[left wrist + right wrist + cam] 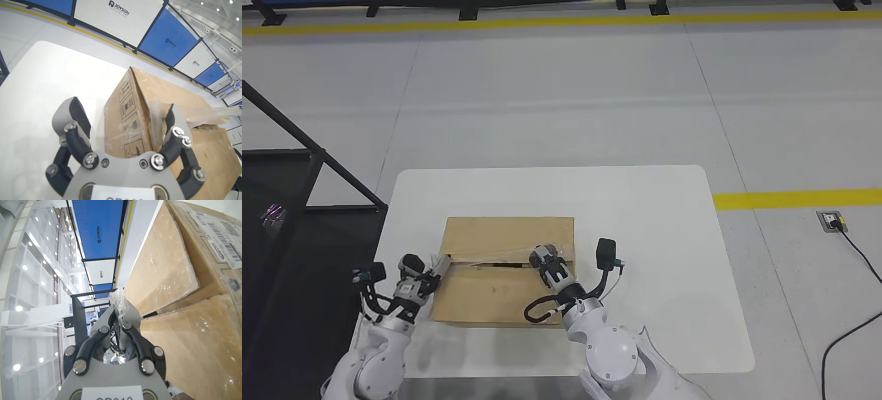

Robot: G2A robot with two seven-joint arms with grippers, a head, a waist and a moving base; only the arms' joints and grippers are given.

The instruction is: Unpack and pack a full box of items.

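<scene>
- Right gripper first, closest in: its jaws are pinched tight on a crumpled end of clear tape, and it sits over the top of the box, by the centre seam.
- Left gripper is spread wide and holding nothing. It straddles the box's left end, with one finger out over the table and the other at the flap edge among loose tape.
- The box lies long-side on left of centre on the table. Its flaps are down, with a strip of tape lifted off the seam, so I'd call this the opening step, with unpacking not yet begun.
- The pinch is the first risk. It's a thin, wadded bit of film, so a hard pull could slip it out of the jaws or snap the strip, leaving a stub on the seam.
- The box is the second. Nothing clamps it, so a pull along the seam may drag or tilt it towards the table's left or right edge.
- The third is that slack tape can fold back and re-stick to the cardboard or the fingers.
- Beyond the box, the table's far half gives room to set items out.
</scene>
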